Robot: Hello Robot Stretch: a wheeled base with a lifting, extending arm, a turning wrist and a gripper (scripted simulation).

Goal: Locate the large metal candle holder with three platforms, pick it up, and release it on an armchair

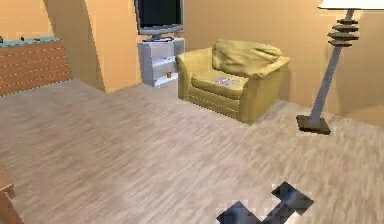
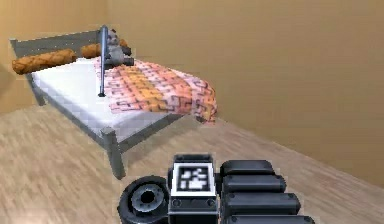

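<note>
Armchair ahead: we judge a square approach best. Whether the tool holds anything, we cannot tell; nor its state.

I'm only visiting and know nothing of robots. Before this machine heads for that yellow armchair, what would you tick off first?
1. Armchair found: ok. The yellow armchair stands ahead, near the far wall.
2. Way to it: ok. Bare wooden floor lies in between.
3. Seat free: not ok. A small grey thing lies on the cushion.
4. Floor lamp: ok. It stands apart from the armchair, toward the forward view's right.
5. Bed on the arm's side: ok. Floor separates it from the robot.
6. Hand carrying something: cannot tell. Its far end can't be made out.
</note>
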